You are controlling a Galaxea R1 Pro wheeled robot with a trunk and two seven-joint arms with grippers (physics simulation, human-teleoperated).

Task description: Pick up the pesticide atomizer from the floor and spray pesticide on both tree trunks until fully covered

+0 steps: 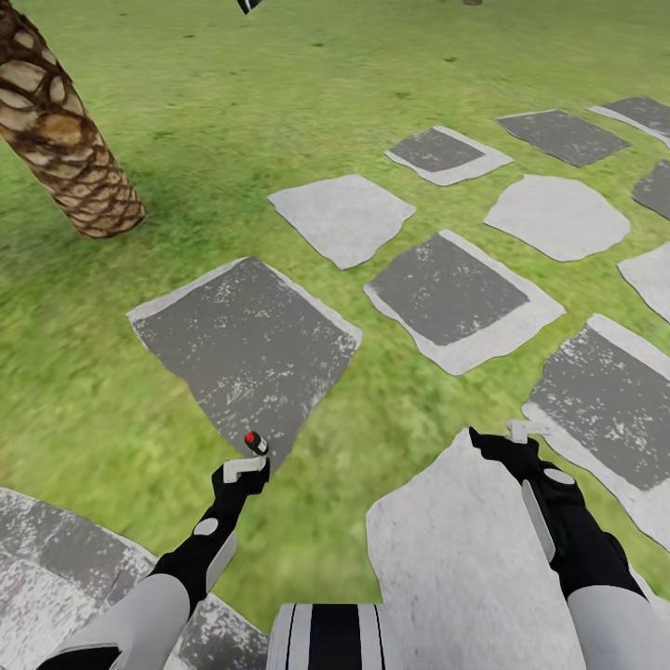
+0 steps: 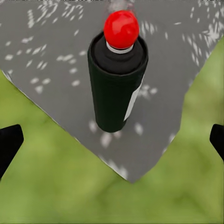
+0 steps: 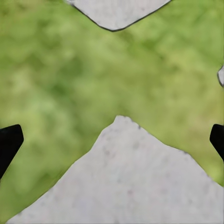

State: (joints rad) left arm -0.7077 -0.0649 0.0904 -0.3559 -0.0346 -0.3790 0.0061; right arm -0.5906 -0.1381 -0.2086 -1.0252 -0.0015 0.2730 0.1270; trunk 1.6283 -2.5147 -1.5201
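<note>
Atomizer: we found it upright at a dark slab's near corner, our left gripper poised over it, fingers spread to straddle; right gripper idle, spread.

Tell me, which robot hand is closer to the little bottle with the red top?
The left. The left hand hangs right by the bottle, fingers open on both sides of it. The right hand is off to the side, over a pale stone slab.
</note>
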